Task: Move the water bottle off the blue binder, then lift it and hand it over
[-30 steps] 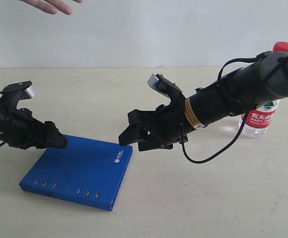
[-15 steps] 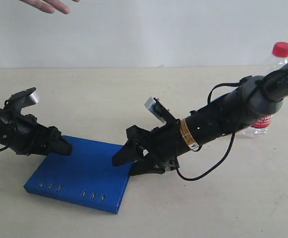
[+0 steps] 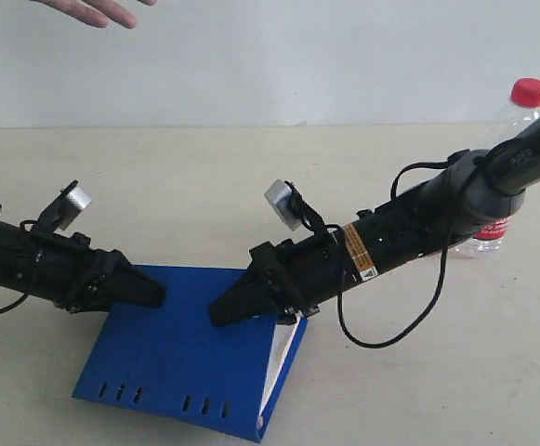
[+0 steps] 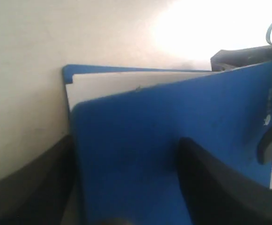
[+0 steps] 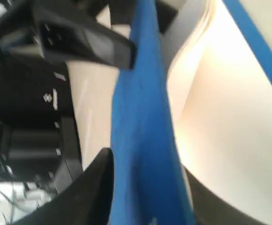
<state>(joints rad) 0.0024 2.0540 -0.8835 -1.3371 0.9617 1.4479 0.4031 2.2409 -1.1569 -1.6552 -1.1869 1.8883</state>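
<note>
The flat, hard-covered blue binder is lying near the desk's front edge. Its right side is tilting up, showing white pages underneath. The right arm is stretching low across from the right. Its claw is pinching the raised cover, seen edge-on between the fingers in the right wrist view. The left arm is reaching in nearly level. Its claw is standing wide apart at the binder's back left corner, one finger over the cover. The clear plastic bottle, red-capped, is standing upright by the right edge, well apart from the binder.
</note>
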